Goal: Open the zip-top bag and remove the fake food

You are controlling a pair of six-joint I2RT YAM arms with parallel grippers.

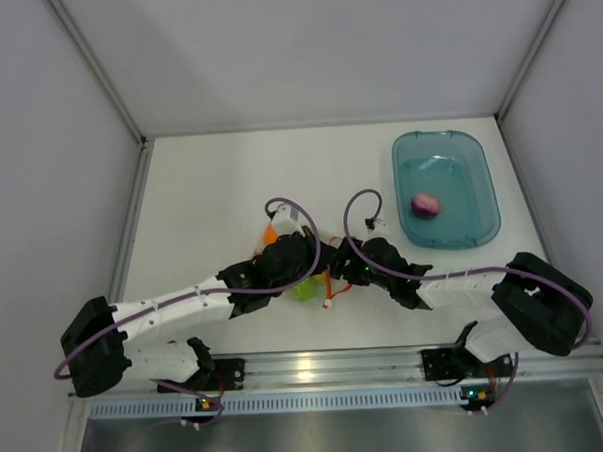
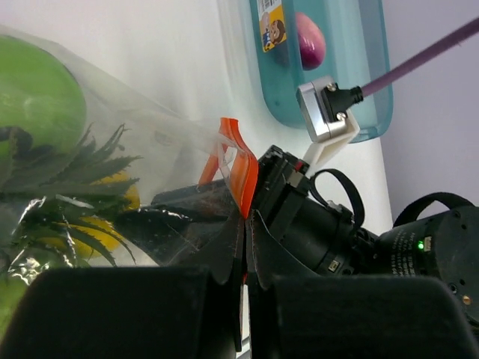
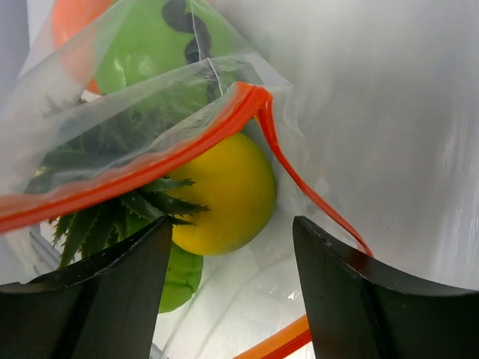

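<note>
One piece done: pink ball (image 1: 425, 204) lies in blue tub (image 1: 459, 169), far right. Clear bag (image 3: 150, 67) near centre, mouth parted; left claw (image 2: 245, 247) pinches its orange strip (image 2: 241, 172), right claw (image 3: 230, 224) spread at the mouth. Yellow fruit (image 3: 224, 194) and others not yet out.

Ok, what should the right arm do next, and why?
Probably ease the right gripper forward and close on the yellow piece: its jaws stand open at the opened zip-top bag, that piece lies just ahead, and the left gripper pinches the zip strip.
</note>
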